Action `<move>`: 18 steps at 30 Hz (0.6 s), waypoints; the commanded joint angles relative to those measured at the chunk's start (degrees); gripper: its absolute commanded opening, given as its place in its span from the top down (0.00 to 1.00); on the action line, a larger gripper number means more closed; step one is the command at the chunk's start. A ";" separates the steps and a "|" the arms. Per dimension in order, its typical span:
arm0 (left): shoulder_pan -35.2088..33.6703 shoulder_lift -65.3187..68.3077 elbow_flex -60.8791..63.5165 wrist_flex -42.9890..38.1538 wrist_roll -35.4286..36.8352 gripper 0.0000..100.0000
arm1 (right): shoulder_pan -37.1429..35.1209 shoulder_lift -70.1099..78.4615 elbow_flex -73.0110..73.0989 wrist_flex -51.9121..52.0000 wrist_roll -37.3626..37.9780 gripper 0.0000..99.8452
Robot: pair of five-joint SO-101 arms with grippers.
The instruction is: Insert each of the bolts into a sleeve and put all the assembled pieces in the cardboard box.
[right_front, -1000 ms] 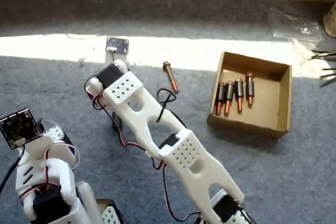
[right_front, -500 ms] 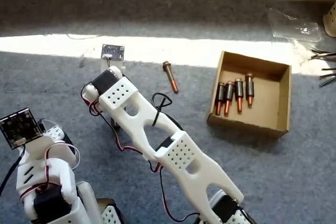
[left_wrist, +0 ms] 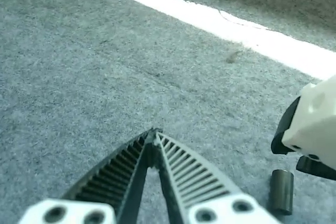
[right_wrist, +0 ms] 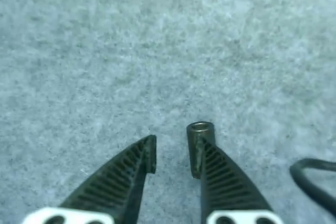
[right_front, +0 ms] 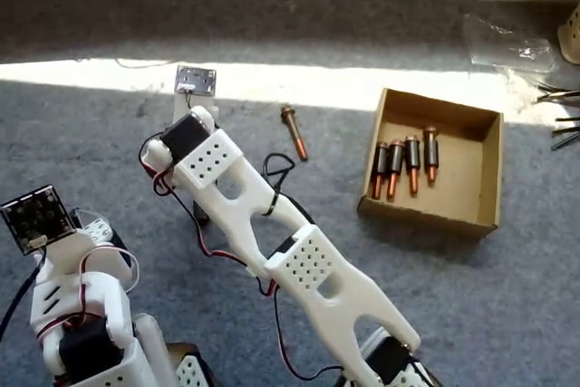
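High view: I'm counting four assembled pieces [right_front: 404, 165] lying inside the cardboard box [right_front: 441, 102]. One bare bolt [right_front: 294, 132] is lying on the carpet near the box, on the side facing the arms. The right arm [right_front: 272, 224] is stretching out past that bolt, well apart from the box.

Left wrist view: the left gripper [left_wrist: 153, 136] is sitting with fingers closed on nothing. A sleeve [left_wrist: 281, 191] is standing upright near it.

Right wrist view: the right gripper [right_wrist: 173, 153] is hanging with fingers narrowly parted. The sleeve [right_wrist: 200, 132] is standing at one fingertip, not clamped.

I'm judging four done, with one sleeve-and-bolt pair left to join and box.
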 commanded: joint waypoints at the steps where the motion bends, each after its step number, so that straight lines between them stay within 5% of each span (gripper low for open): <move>1: -0.66 -0.40 -0.40 0.00 0.44 0.99 | 0.92 -1.45 -3.12 1.54 -0.44 0.89; 18: -0.66 -0.40 -0.22 -0.09 0.44 0.99 | 1.63 -0.66 8.48 1.54 -0.53 0.89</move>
